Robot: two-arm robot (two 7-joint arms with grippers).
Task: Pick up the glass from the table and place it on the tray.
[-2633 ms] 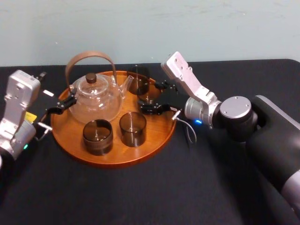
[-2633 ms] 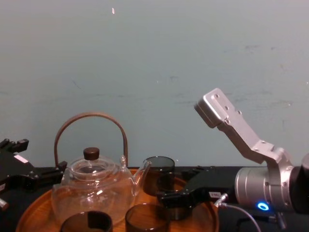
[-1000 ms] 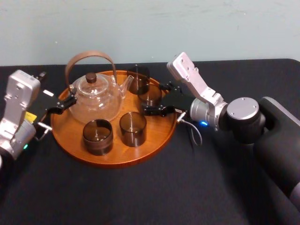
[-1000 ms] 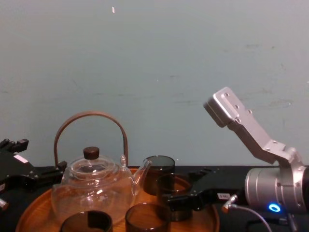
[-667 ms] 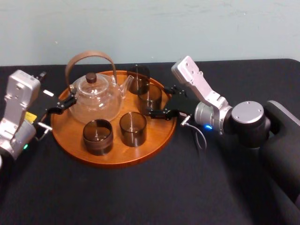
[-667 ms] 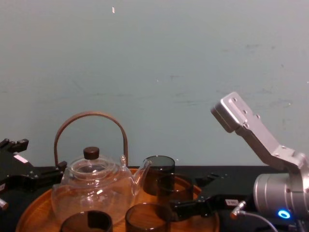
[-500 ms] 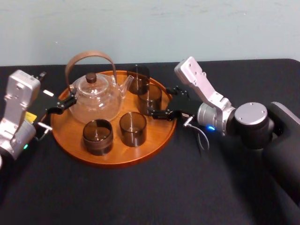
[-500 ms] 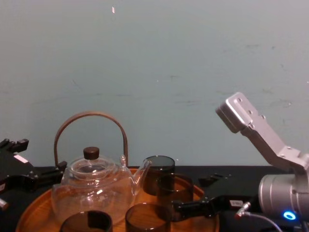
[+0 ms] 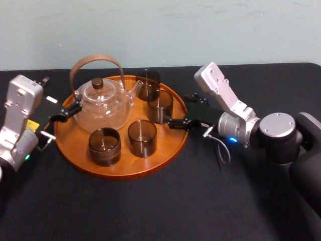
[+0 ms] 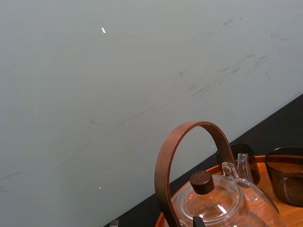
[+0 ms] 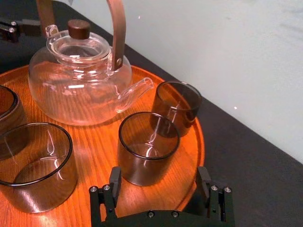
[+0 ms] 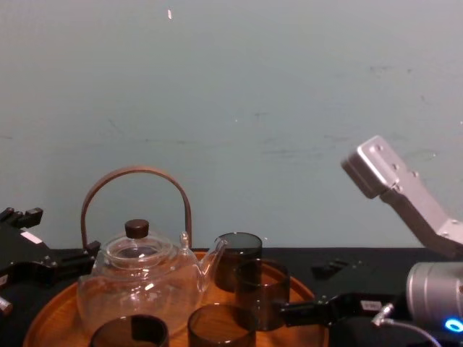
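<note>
Smoked glass [image 9: 160,105] stands upright on the tray [image 9: 120,168], free of contact. Right gripper [image 9: 179,109] sits at the tray's rim, jaws apart. Left gripper [image 9: 64,113] idles beside the teapot [image 9: 103,103], jaws apart.

Your right arm comes in from 4 o'clock in the head view, wrist kinked up. The right gripper [image 9: 180,110] sits low, pointing at 9 o'clock, fingers spread wide and empty. The left arm's parked at 9 o'clock, left gripper [image 9: 60,98] spread too.
</note>
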